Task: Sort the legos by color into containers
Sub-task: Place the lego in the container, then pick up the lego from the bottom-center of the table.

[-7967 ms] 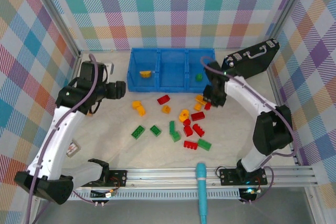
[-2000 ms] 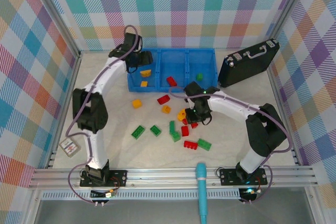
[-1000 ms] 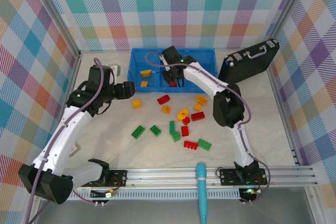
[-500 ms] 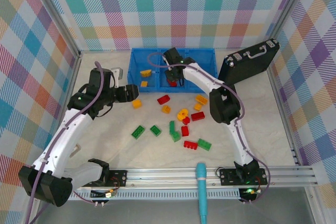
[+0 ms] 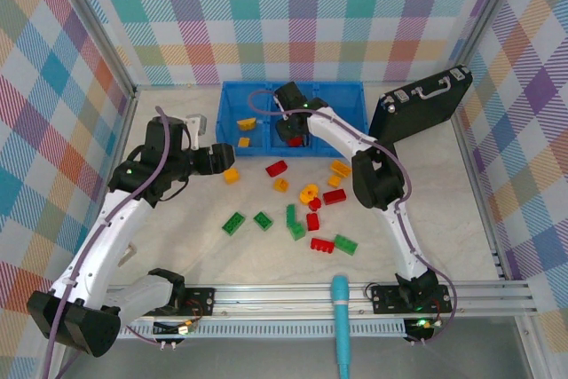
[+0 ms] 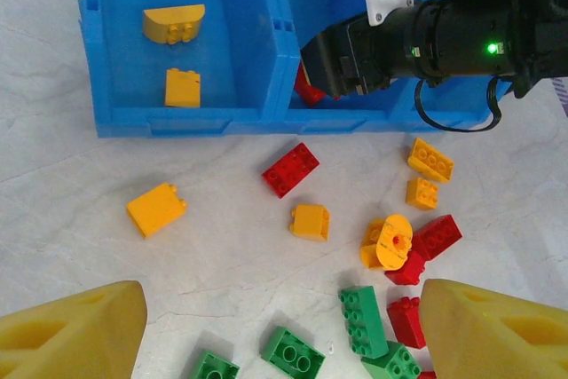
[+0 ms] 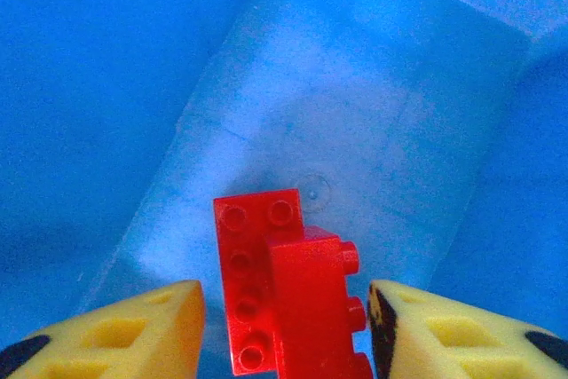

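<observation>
The blue bin (image 5: 266, 144) stands at the back of the table. My right gripper (image 7: 284, 336) is low in its middle compartment (image 7: 373, 104), open, with two red legos (image 7: 293, 290) lying loose between its fingers; the same gripper (image 5: 291, 130) shows from above. Two yellow legos (image 6: 174, 24) lie in the left compartment and a green one (image 5: 337, 130) in the right. My left gripper (image 6: 284, 335) hangs open above the loose red, yellow and green legos (image 6: 310, 221) on the table, holding nothing. A yellow brick (image 5: 231, 176) lies just right of that gripper (image 5: 222, 161).
A black hard case (image 5: 417, 113) leans at the back right, next to the bin. Plaid walls close in the table on three sides. A blue-handled tool (image 5: 340, 326) lies over the front rail.
My right gripper has opened in the middle compartment and let go of a red lego. The left arm has shifted slightly forward and right, toward the loose bricks.
</observation>
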You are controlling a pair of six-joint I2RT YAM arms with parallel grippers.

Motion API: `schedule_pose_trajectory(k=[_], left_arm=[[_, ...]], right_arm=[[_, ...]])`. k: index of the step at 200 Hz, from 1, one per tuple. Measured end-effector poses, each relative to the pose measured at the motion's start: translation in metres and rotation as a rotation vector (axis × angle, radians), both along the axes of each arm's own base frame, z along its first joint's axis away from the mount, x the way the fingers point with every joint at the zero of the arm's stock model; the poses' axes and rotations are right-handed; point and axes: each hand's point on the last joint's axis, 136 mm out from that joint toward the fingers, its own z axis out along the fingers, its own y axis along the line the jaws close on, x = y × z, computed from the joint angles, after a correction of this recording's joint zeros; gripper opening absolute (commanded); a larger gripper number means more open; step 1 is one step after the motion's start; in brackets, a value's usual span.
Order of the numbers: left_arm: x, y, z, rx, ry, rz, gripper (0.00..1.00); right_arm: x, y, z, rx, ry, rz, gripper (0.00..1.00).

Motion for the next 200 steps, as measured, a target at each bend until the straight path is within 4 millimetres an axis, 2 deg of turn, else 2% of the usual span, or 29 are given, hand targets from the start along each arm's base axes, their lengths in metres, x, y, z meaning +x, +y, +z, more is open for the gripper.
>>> schedule_pose_trajectory(k=[28,48,68,93,121,149,162,200], left_arm=[[-0.001,-0.004,-0.003,-0.006,0.009,-0.021,0.81],[0.002,-0.007,-0.014,-0.001,0.04,-0.036,0.81],[0.0,-0.008,-0.03,0.008,0.085,-0.046,0.82],[0.001,-0.009,-0.036,0.014,0.102,-0.053,0.82],[0.002,-0.012,-0.042,0.013,0.122,-0.069,0.82],[0.005,-0.015,-0.051,0.015,0.154,-0.082,0.83],[0.006,-0.017,-0.053,0.016,0.164,-0.088,0.83],[0.007,-0.019,-0.057,0.017,0.174,-0.103,0.83]], right_arm=[[0.002,0.008,0.019,0.021,-0.023,0.021,0.56],[0.002,0.011,0.034,0.036,-0.04,0.037,0.57],[-0.006,0.014,0.047,0.041,-0.041,0.056,0.57],[-0.023,0.019,0.061,0.032,-0.041,0.094,0.57],[-0.06,0.019,0.059,-0.005,0.0,0.137,0.57],[-0.103,0.005,0.045,-0.04,0.078,0.143,0.58],[-0.123,-0.007,0.04,-0.055,0.115,0.132,0.58],[-0.194,-0.059,0.032,-0.089,0.212,0.11,0.58]])
